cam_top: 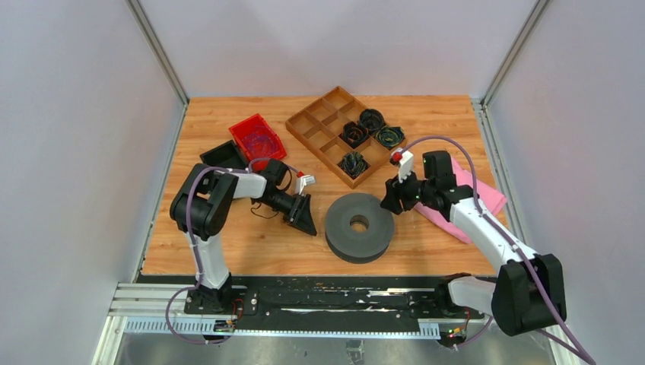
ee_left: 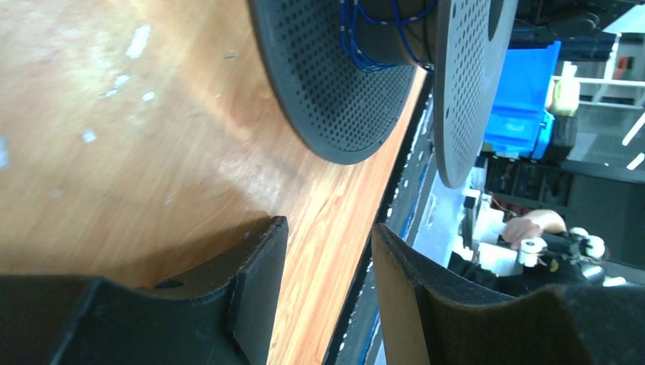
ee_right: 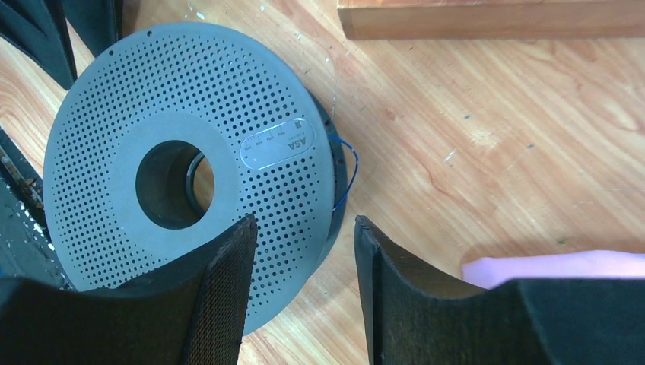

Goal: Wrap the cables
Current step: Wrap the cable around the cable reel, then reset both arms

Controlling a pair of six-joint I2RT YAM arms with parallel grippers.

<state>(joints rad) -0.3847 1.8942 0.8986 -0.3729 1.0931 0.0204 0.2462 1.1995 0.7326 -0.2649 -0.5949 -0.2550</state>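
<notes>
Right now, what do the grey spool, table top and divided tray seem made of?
The grey spool looks like matte moulded plastic: its flange is evenly perforated and carries a label. The table top looks like wood or wood-look laminate, showing orange grain with a slight sheen. The divided tray seems brown wood or fibreboard; the views leave that open.

cables [cam_top: 354,163], perhaps coiled, too small

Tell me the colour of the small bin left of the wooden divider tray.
The bin is red, seen best in the top external view.
</notes>
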